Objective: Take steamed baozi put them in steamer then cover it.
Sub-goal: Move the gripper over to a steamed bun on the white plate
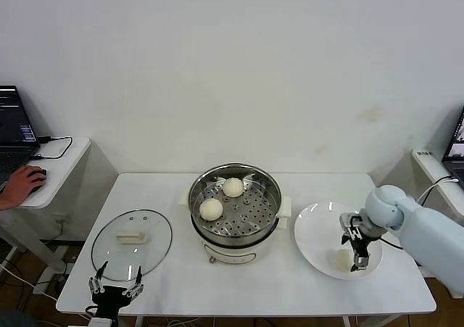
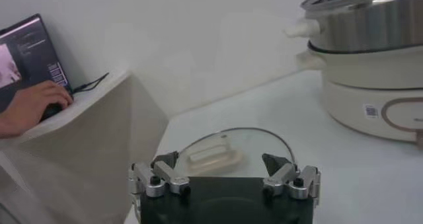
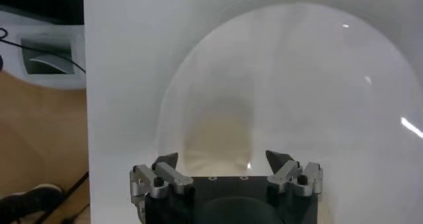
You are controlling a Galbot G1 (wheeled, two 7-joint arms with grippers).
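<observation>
Two steamed baozi [image 1: 222,198] are lodged in the steamer [image 1: 235,209]; a third, on the plate, is straddled, ungripped, by the wide-open right gripper [image 1: 357,257]; the lid [image 1: 132,243] is uncovered beyond the open, empty left gripper [image 1: 114,284].

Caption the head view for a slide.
Right hand open over a baozi on the plate; two already in the steamer.
</observation>
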